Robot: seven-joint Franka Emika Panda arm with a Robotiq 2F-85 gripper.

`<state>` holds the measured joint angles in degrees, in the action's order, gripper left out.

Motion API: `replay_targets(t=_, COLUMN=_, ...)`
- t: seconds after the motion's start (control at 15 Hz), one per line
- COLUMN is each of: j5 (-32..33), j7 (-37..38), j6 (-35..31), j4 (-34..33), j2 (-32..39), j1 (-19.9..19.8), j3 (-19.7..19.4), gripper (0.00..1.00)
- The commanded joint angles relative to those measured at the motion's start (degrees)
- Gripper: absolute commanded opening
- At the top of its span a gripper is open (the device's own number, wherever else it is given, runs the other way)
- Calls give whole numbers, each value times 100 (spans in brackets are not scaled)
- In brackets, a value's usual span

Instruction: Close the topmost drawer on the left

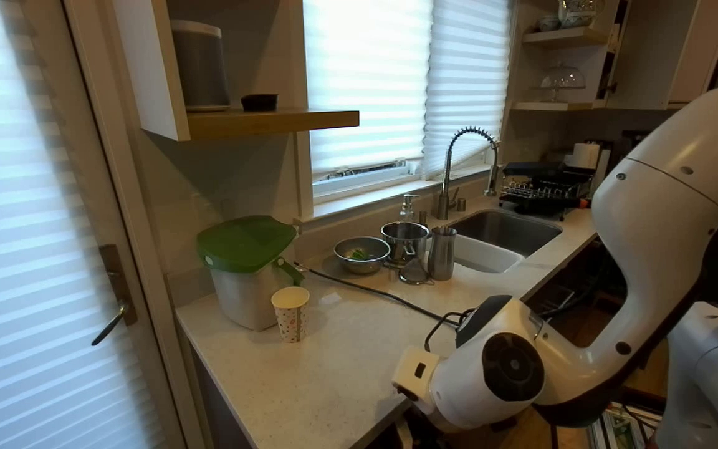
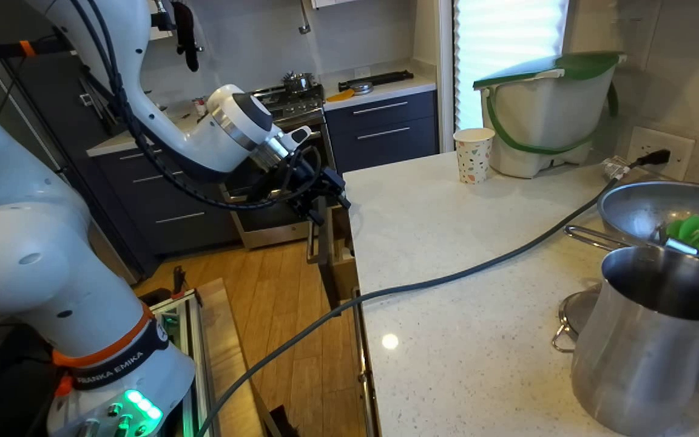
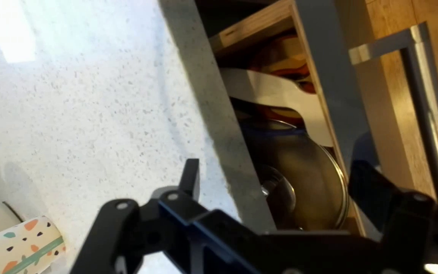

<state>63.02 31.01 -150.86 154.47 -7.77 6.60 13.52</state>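
Note:
The drawer is pulled partly out from under the counter. Its dark front (image 2: 326, 267) and bar handle (image 2: 311, 243) show in an exterior view. In the wrist view the drawer front (image 3: 329, 64) and metal handle (image 3: 432, 114) stand right of the drawer's inside, which holds a round lid (image 3: 310, 182) and a pale flat item (image 3: 276, 89). My gripper (image 2: 331, 210) is above the drawer, open and empty. In the wrist view its jaws (image 3: 280, 182) are wide apart, one finger over the counter, the other overlapping the drawer front's outer side; contact cannot be told.
The counter (image 2: 446, 224) edge runs beside the drawer. A paper cup (image 2: 474, 156) and a green-lidded bin (image 2: 543, 115) stand on it. A black cable (image 2: 446, 279) crosses the counter. A steel pitcher (image 2: 647, 346) and a metal bowl (image 1: 363, 255) stand farther along.

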Motion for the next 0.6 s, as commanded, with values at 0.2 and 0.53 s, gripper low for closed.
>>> replay_targets(t=0.2, j5=-888, j7=-628, j6=-39, j4=26, j2=140, j1=273, j3=74, gripper=100)
replay_targets(t=0.53, j5=-532, j7=-507, j6=138, j4=-49, j2=333, j1=299, j3=176, gripper=100)
